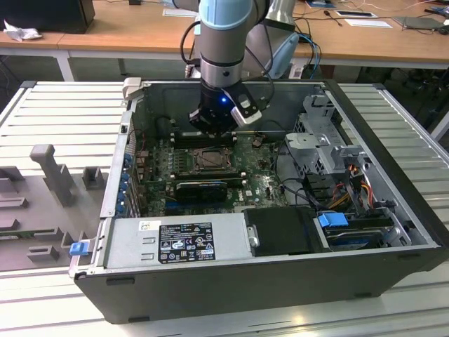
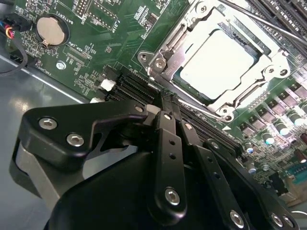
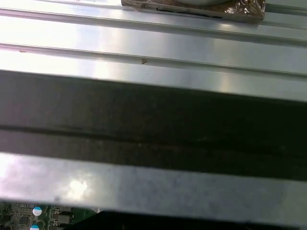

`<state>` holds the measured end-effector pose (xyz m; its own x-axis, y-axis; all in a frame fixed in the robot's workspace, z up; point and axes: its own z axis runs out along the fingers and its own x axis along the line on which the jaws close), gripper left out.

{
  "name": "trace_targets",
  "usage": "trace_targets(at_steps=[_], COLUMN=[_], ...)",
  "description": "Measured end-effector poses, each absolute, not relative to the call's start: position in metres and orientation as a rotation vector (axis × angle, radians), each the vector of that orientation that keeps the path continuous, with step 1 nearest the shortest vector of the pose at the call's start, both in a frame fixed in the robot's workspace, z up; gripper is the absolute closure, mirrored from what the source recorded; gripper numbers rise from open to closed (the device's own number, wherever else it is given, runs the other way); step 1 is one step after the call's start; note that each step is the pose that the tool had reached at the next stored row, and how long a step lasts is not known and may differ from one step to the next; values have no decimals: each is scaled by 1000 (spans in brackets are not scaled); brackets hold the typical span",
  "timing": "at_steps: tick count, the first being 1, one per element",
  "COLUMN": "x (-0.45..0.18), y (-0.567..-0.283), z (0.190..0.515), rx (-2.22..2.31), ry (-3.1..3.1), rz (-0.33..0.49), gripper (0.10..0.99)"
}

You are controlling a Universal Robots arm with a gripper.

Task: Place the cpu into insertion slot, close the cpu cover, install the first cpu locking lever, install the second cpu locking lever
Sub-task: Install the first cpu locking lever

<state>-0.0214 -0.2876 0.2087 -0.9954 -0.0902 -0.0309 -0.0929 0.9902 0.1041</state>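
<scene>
In the second wrist view the cpu [image 2: 218, 62], a pale silvery square, lies flat in the insertion slot [image 2: 253, 48], whose black rim shows along one side. The grey metal cpu cover [image 2: 168, 45] lies down around the chip, framing it. A thin lever rod [image 2: 268, 23] runs along the socket's far side. My gripper [image 2: 168, 98] is shut with nothing between its black fingers, its tips just short of the socket's near edge. In the exterior view my gripper [image 1: 212, 125] hangs inside the case, just behind the socket [image 1: 210, 160] on the green motherboard [image 1: 259, 184].
The open computer case [image 1: 393, 203] rests on a ribbed metal table [image 1: 63, 112]. A power supply [image 1: 175, 242], drive cage [image 1: 326, 151] and cables [image 1: 351, 182] crowd the board. A coin battery [image 2: 50, 29] and long black card slots [image 2: 136, 86] lie near the socket. The first wrist view faces the dark case wall [image 3: 153, 124].
</scene>
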Motion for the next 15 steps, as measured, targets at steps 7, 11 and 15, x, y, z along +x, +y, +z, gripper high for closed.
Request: trace_targets(at_steps=[7,11,15], x=[-20,-20,-20], y=[-288,-288,-288], z=[204,204,204], rx=[-143,-143,-143], ry=[3108,3108,3108], rz=[164,161,157], gripper=[980,980,980])
